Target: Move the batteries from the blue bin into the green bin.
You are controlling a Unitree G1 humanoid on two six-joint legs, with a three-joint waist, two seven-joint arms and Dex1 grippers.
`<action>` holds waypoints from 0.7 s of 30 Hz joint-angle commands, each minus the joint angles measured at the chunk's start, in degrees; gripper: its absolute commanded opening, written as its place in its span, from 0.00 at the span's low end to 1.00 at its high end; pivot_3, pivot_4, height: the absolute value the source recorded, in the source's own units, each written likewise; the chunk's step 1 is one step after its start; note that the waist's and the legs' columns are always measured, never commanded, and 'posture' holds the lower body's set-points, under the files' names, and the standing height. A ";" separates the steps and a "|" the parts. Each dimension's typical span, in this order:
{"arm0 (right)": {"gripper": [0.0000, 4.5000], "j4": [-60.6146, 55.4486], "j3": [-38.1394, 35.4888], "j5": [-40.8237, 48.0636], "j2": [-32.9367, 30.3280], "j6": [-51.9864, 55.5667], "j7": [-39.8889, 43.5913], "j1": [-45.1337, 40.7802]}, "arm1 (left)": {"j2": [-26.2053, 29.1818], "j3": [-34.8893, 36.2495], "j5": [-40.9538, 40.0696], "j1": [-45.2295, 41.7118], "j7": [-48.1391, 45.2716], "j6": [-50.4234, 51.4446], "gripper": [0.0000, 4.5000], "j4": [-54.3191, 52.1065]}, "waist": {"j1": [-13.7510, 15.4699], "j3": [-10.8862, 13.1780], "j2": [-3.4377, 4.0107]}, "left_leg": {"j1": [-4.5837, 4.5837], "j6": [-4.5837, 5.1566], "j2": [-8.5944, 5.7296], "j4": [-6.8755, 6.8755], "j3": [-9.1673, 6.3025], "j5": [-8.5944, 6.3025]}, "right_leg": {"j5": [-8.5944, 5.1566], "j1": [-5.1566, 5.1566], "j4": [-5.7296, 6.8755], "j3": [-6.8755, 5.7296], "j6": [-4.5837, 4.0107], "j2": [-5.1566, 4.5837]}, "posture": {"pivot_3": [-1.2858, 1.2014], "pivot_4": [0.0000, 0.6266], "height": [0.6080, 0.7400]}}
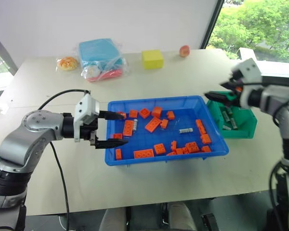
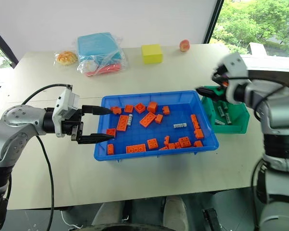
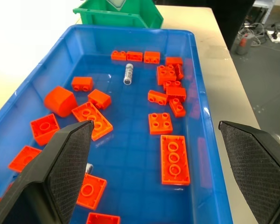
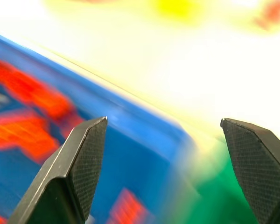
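Note:
The blue bin [image 1: 156,102] sits mid-table, full of orange bricks [image 1: 153,124]. One silver battery [image 1: 185,130] lies in its right half, and a second battery [image 1: 135,124] lies among the bricks at the left. My left gripper [image 1: 126,129] hovers open over the bin's left rim, pointing across it with nothing between its fingers; in the left wrist view this left gripper [image 3: 155,125] faces the battery [image 3: 128,73]. The green bin [image 1: 241,131] stands against the blue bin's right side and holds several batteries [image 1: 226,115]. My right gripper [image 1: 209,95] is open and empty, raised over the green bin's far-left edge.
At the table's far side lie a yellow block [image 1: 152,58], a light-blue bagged packet [image 1: 100,55], a bun [image 1: 67,63] and a peach-coloured fruit [image 1: 184,50]. A black cable [image 1: 55,96] loops from my left arm. Bare tabletop surrounds both bins.

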 commanded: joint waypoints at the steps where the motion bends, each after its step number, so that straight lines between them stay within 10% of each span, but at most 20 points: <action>1: 0.88 -0.32 6.06 1.62 8.29 4.55 -2.07 -1.54 | 2.25 3.77 -0.77 1.14 0.26 0.42 1.00 -1.58 | -0.02 -0.03 -0.04 | 0.00 0.00 0.00 -0.03 0.00 0.00 | 0.02 -0.01 0.00 0.00 -0.02 0.00 | 0.52 0.24 0.72; 9: 0.88 10.81 14.80 -3.34 21.47 0.91 -7.37 -1.16 | 6.15 11.19 -2.08 8.03 1.31 2.09 1.00 -4.42 | 0.88 0.00 -0.03 | -0.15 0.02 -0.19 -0.01 0.02 0.02 | 0.28 -0.21 0.09 0.04 -0.13 -0.08 | 0.52 0.24 0.72; 21: 0.88 15.93 26.45 -14.79 19.29 -27.93 2.26 1.38 | 6.66 13.33 -4.61 9.71 4.27 4.60 1.00 -8.19 | 0.88 0.05 0.04 | -0.12 -0.02 -0.21 0.00 0.04 0.04 | 0.21 -0.26 0.22 0.06 -0.04 -0.02 | 0.52 0.24 0.72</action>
